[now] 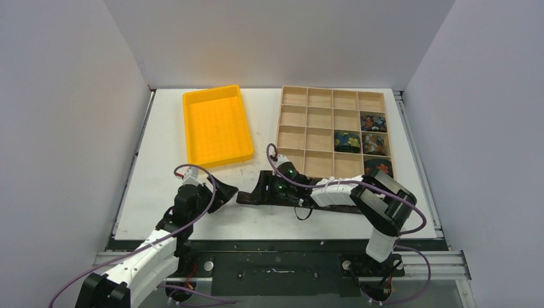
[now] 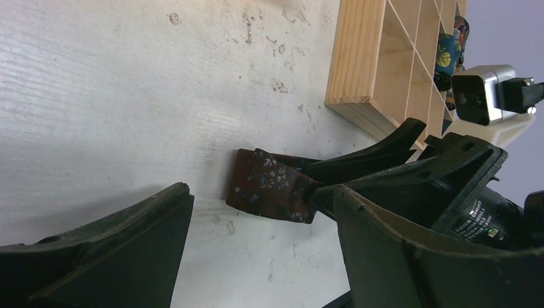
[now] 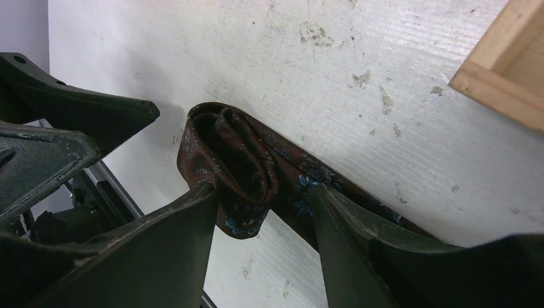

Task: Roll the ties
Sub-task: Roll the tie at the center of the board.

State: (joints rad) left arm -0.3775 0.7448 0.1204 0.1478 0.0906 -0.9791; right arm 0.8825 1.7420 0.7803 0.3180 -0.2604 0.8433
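Note:
A dark brown tie (image 1: 250,198) with small blue flowers lies flat along the table's near edge. Its left end (image 3: 234,151) is folded over into a loose loop. My right gripper (image 3: 263,191) reaches in from the right, and its two fingers stand open on either side of that loop. In the left wrist view the same tie end (image 2: 269,186) lies just beyond my left gripper (image 2: 263,192). This gripper stands open, holds nothing and sits to the left of the tie (image 1: 224,191). Several rolled ties (image 1: 374,142) fill cells of the wooden tray (image 1: 280,128).
A yellow plastic bin (image 1: 217,125) stands at the back left. The wooden tray's near corner (image 2: 349,102) sits close behind my right gripper. The table's front edge and its metal rail (image 1: 276,244) run right below the tie. White walls close in both sides.

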